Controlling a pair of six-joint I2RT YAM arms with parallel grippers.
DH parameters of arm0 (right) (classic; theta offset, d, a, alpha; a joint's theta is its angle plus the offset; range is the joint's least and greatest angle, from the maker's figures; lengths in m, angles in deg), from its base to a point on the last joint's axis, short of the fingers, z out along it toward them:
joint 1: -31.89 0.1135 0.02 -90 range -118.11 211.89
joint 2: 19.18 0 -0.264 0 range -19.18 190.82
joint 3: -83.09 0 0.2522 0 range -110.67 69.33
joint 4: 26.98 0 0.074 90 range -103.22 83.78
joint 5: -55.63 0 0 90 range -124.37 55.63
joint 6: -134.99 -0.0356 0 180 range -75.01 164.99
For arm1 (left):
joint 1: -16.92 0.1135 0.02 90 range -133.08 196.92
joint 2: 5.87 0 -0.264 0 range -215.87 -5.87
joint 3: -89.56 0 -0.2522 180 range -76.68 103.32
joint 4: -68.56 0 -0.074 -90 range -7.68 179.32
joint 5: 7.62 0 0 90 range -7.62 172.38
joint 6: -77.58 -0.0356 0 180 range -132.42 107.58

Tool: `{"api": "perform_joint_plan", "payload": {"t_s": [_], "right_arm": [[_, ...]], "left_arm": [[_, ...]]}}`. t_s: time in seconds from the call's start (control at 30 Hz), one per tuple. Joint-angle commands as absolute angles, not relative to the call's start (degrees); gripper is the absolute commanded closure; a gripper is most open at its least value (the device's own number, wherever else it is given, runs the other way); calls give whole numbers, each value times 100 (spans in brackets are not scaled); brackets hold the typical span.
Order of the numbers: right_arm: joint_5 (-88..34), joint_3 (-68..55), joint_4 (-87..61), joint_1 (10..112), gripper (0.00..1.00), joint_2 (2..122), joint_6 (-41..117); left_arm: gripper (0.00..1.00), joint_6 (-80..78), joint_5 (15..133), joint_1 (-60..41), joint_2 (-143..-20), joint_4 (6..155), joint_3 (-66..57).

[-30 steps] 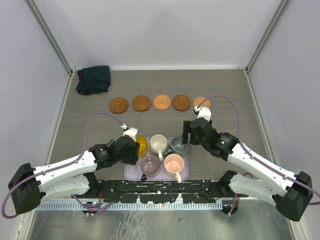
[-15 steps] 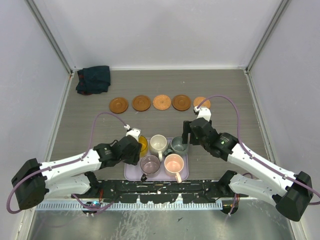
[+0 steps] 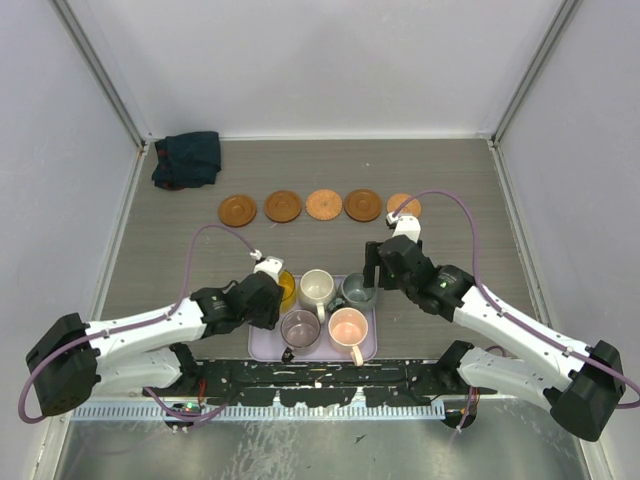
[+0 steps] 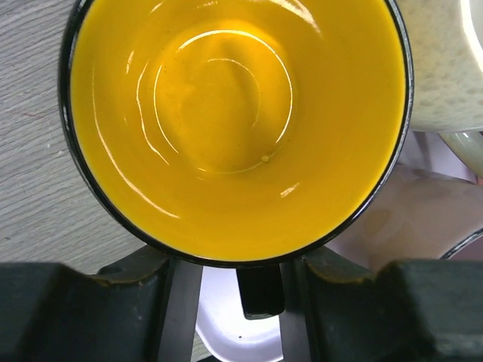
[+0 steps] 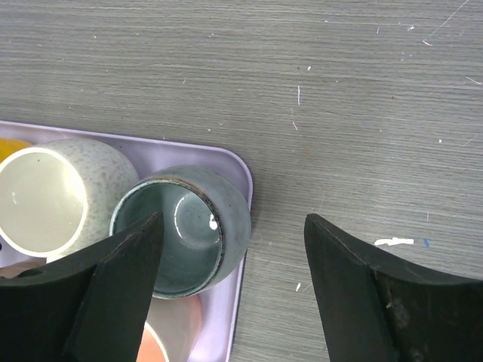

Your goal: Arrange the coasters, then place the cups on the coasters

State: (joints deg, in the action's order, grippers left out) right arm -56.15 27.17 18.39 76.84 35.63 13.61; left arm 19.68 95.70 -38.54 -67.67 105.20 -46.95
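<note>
Left gripper (image 4: 240, 292) has edged onto the yellow cup (image 4: 234, 128), jaws narrowing astride its handle (image 4: 260, 290), perhaps not gripping; right gripper (image 5: 232, 230) gapes empty. Coasters (image 3: 323, 204) aligned; cups (image 3: 317, 286) remain on the tray (image 5: 219, 157).

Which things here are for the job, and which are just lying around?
For the job:
- five coasters in a row
- yellow cup, cream cup, grey-green cup, mauve cup, pink cup

Just lying about:
- dark cloth in the far left corner
- lavender tray, which only holds the cups
</note>
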Motion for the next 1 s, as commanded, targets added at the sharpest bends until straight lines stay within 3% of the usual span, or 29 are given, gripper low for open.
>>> {"api": "perform_joint_plan", "payload": {"t_s": [0.0,0.37,0.97], "right_arm": [[-5679,2722,1616,7718,21,3552,1414],[-5693,2744,1605,7717,20,3551,1440],[-5970,2983,1448,7722,21,3444,1428]], "left_arm": [[62,1989,9727,-3872,-6841,10220,-4750],[99,1992,9889,-3883,-6875,10210,-4723],[100,1449,10853,-3893,-6004,10198,-4249]]}}
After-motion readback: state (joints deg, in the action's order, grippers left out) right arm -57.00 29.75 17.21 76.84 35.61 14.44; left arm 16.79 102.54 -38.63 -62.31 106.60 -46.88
